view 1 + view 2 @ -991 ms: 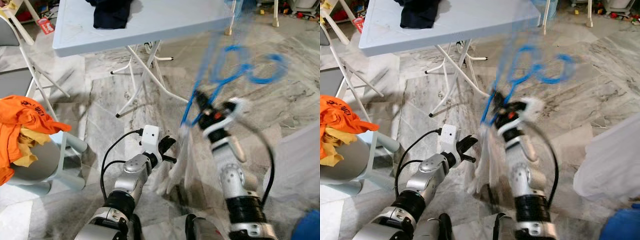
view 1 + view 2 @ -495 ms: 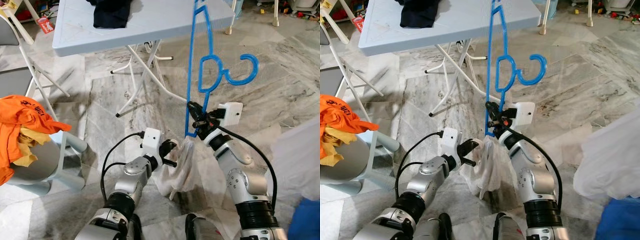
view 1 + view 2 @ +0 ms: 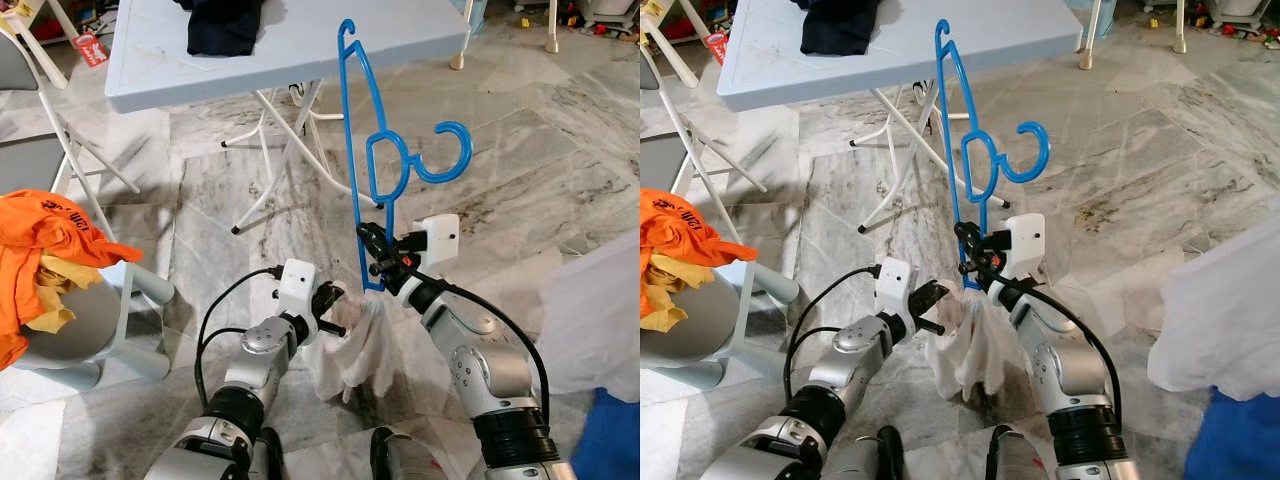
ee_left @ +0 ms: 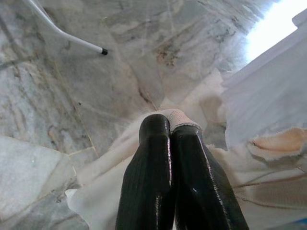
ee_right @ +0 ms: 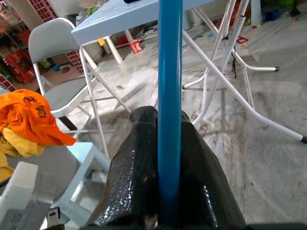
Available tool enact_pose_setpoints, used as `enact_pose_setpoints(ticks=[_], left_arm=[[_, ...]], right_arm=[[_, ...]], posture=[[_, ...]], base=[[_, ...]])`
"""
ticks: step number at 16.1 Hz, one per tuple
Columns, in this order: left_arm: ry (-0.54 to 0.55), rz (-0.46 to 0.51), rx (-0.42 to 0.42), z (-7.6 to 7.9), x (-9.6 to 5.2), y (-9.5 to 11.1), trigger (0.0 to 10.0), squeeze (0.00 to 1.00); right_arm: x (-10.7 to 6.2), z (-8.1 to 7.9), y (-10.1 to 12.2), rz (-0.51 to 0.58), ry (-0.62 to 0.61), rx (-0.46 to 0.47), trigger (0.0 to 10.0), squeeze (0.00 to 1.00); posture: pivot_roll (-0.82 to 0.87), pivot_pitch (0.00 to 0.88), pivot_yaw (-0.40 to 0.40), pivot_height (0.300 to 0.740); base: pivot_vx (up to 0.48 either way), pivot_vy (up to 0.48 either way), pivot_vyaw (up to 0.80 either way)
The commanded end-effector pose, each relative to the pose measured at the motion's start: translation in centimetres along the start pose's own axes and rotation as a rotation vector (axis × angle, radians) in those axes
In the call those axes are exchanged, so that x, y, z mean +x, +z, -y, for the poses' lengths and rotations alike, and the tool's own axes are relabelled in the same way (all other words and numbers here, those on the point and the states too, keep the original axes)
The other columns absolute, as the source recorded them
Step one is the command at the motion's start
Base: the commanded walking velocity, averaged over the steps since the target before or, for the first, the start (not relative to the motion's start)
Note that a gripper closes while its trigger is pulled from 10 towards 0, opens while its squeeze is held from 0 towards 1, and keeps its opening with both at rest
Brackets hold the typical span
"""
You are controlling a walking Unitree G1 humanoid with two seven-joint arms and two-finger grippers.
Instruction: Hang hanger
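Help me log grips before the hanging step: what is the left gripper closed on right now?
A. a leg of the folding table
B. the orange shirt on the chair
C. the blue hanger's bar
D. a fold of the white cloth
D. In the left wrist view the left gripper has its fingers pressed together over a fold of the white cloth; the blue hanger is clamped by the right gripper.

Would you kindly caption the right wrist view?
Right gripper shut on a blue hanger, folding table beyond.
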State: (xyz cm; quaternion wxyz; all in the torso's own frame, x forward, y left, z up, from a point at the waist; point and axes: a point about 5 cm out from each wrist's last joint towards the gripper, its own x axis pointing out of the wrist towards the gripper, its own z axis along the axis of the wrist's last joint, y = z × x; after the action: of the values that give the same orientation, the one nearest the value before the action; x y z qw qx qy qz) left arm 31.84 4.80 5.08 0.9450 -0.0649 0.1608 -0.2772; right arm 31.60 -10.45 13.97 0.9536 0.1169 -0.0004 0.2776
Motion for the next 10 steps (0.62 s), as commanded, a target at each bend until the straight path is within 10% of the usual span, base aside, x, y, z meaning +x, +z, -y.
enact_pose_setpoints(ticks=[1, 2, 10], left_arm=[[0.004, -0.034, 0.006, 0.0, -0.2, -0.9, 9.6, 0.00], [-0.004, -0.031, -0.018, 0.0, -0.3, -1.0, 10.0, 0.96], [0.048, -0.041, 0.004, -1.1, -0.7, -1.5, 10.0, 1.00]], right_arm=[[0.1, -0.6, 0.3, 0.006, 0.020, -0.008, 10.0, 0.00], [0.1, -0.6, 0.3, 0.007, 0.022, -0.008, 10.0, 0.00], [0.2, -1.0, 0.1, -0.004, 0.033, -0.010, 10.0, 0.00]], posture=[[-0.12, 0.224, 0.042, 0.740], [-0.12, 0.223, 0.041, 0.740], [-0.12, 0.229, 0.038, 0.740]], base=[[0.000, 0.000, 0.00], [0.000, 0.000, 0.00], [0.000, 0.000, 0.00]])
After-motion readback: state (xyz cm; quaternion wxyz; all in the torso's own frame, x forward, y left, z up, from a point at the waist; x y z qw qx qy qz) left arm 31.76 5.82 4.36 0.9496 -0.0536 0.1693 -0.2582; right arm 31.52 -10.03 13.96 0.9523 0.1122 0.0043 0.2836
